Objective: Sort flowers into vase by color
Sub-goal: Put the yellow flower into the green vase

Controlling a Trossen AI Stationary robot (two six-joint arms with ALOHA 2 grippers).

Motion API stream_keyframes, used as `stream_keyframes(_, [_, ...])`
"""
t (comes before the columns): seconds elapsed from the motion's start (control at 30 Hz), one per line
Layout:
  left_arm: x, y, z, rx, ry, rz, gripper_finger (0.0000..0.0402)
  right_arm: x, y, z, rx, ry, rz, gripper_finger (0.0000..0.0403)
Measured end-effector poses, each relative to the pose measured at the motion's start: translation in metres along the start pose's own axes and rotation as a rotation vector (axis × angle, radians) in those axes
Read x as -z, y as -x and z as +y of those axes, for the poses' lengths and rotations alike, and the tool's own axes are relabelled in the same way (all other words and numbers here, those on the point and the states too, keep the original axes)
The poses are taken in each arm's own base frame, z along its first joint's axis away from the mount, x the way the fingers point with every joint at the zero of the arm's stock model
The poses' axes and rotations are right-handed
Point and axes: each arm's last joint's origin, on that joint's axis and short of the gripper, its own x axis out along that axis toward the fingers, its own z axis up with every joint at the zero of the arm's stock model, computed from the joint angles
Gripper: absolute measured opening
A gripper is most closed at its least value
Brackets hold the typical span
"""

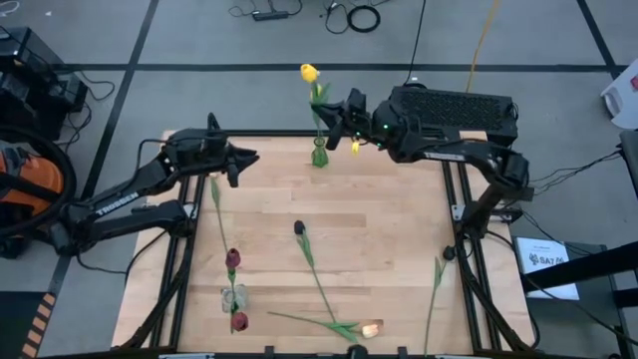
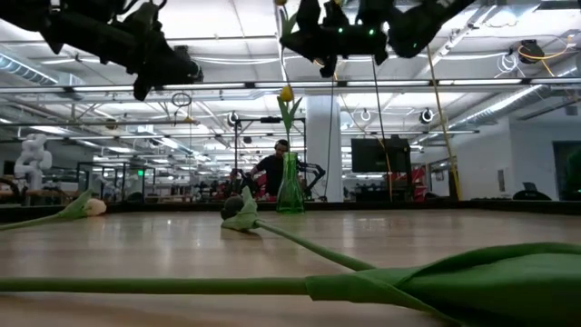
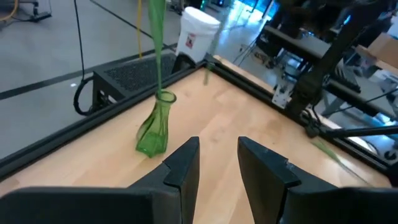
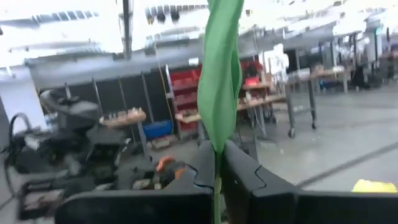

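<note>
Above the far edge of the worktop (image 1: pixel 399 249), seen from overhead, a yellow tulip (image 1: pixel 310 73) is pinched by the right hand (image 1: pixel 334 118), stem running down toward the green vase (image 1: pixel 319 155) just beneath. Level across the worktop, the stem is seen upright over the vase. Past the left hand (image 3: pixel 217 163), fingers spread and empty, the vase is seen near.
</note>
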Motion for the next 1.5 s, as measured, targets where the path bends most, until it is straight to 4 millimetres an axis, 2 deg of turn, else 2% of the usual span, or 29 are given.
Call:
stream_keyframes(0.13, [0.001, 0.006, -0.002, 0.013, 0.034, -0.015, 0.0116, 0.01, -0.006, -0.011, -0.024, -0.017, -0.061, 0.0002])
stream_keyframes(0.27, [0.001, 0.009, -0.003, 0.015, 0.042, -0.018, 0.0116, 0.025, -0.008, -0.021, -0.017, -0.04, -0.019, 0.0002])
stream_keyframes(0.7, [0.001, 0.009, -0.003, 0.017, 0.07, -0.017, 0.0116, 0.028, -0.008, -0.031, 0.014, 0.039, 0.009, 0.0002])
stream_keyframes(0.93, [0.001, 0.009, -0.003, 0.016, 0.105, -0.018, 0.0116, 0.046, -0.011, -0.042, 0.016, 0.013, 0.041, 0.0002])
stream_keyframes(1.27, [0.001, 0.009, -0.003, 0.008, 0.157, -0.022, 0.0116, 0.049, -0.01, -0.048, -0.035, 0.034, 0.07, 0.0002])
stream_keyframes(1.5, [0.001, 0.009, -0.002, -0.001, 0.175, -0.027, 0.0116, 0.044, -0.01, -0.045, -0.112, 0.016, 0.045, 0.0002])
